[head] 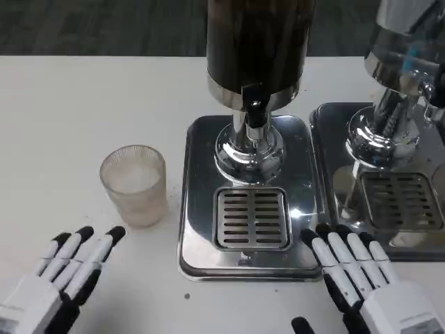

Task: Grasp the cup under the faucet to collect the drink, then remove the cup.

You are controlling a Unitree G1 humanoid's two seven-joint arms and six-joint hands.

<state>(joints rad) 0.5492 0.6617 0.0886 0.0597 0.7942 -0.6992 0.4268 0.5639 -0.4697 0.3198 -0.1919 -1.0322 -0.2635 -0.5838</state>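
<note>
A ribbed, translucent cup [133, 185] stands upright on the white table, left of the dispenser's steel base [198, 229]. The dark drink dispenser [257, 49] rises at centre, its black faucet [255, 111] above the slotted drip grate [252, 218]. My left hand [59, 278] lies at the lower left, fingers apart, holding nothing, a short way below and left of the cup. My right hand [358, 278] lies at the lower right with fingers stretched, fingertips at the base's front right corner, holding nothing.
A second dispenser [407, 56] with its own steel base [327, 139] and grate [402, 200] stands at the right edge. The table's far edge runs along the top, with dark floor beyond.
</note>
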